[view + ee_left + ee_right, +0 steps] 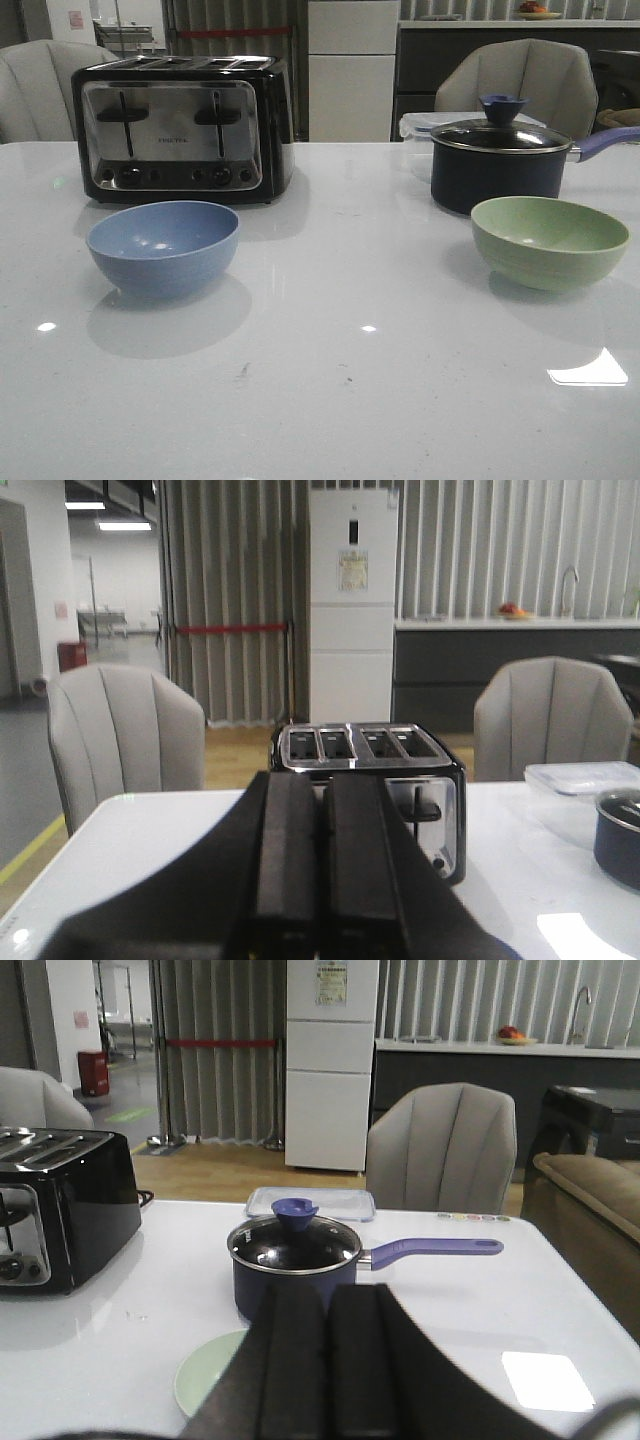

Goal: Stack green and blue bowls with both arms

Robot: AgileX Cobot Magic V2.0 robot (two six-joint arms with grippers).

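The blue bowl (163, 247) sits at nine o'clock on the tabletop (340, 380), the green bowl (549, 241) at three, well apart. Each is likely nearest its own side's arm. Left tool (318, 880) and right tool (325, 1370) are both closed, empty.

A blue bowl (163, 247) is sitting upright on the left of the white worktop (330, 380), and a green bowl (549, 241) is sitting upright on the right, the two well apart. A black and silver toaster (180, 130) is standing behind the blue bowl. A dark lidded saucepan (500, 162) with a purple handle is standing just behind the green bowl.
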